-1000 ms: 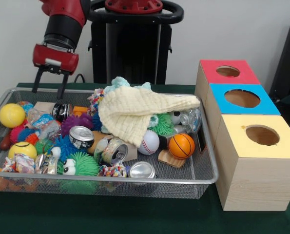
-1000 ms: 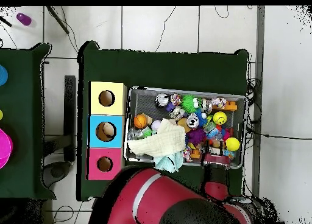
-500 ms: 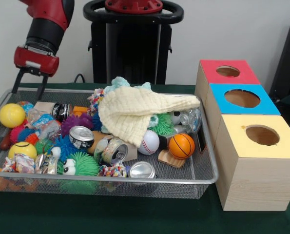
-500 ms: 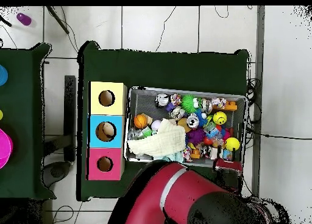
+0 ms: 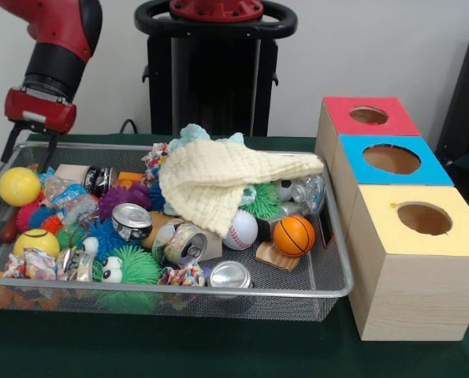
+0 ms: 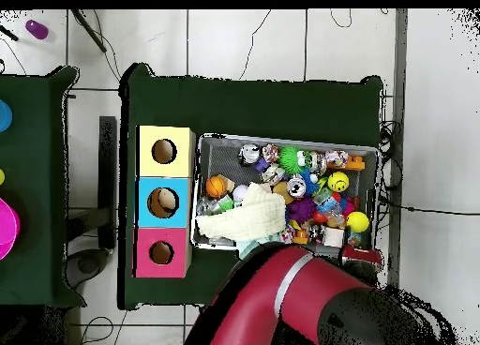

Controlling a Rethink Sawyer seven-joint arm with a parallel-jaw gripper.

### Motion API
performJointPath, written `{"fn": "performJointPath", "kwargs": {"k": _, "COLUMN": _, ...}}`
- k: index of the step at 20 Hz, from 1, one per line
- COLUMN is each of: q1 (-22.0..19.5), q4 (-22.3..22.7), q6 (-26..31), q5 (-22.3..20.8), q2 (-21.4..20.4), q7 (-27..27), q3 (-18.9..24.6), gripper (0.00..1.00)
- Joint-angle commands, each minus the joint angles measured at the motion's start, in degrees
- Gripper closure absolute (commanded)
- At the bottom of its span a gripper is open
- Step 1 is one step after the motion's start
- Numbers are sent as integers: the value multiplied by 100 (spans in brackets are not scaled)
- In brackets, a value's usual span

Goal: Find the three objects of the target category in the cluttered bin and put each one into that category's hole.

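A wire-mesh bin (image 5: 297, 293) (image 6: 281, 137) is packed with clutter. A cream cloth (image 5: 218, 177) (image 6: 248, 219) is draped over its middle. Around the cloth lie a baseball (image 5: 240, 230), a small basketball (image 5: 293, 235) (image 6: 217, 186), a yellow ball (image 5: 19, 186) (image 6: 357, 221), dented cans (image 5: 131, 220) (image 5: 229, 275) and spiky rubber toys. My gripper (image 5: 25, 161) (image 6: 361, 257) hangs open and empty over the bin's far left corner in the front view, just above the yellow ball. Whatever lies under the cloth is hidden.
Three wooden boxes with round holes stand in a row beside the bin: red (image 5: 340, 110) (image 6: 145, 243), blue (image 5: 431, 169) (image 6: 148, 191), yellow (image 5: 392, 220) (image 6: 147, 135). The black pedestal (image 5: 214, 71) rises behind the bin.
In the front view my arm has swung left, from above the bin's back edge to its far left corner. Nothing in the bin has moved.
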Motion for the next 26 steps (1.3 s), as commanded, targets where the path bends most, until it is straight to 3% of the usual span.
{"fn": "performJointPath", "kwargs": {"k": 1, "q1": -211, "q4": -1156, "q6": -450, "q5": 378, "q2": 365, "q7": -36, "q3": 1111, "gripper": 0}}
{"fn": "performJointPath", "kwargs": {"k": 26, "q1": -131, "q4": -1565, "q6": -249, "q5": 698, "q2": 758, "q7": -65, "q3": 1227, "gripper": 0}}
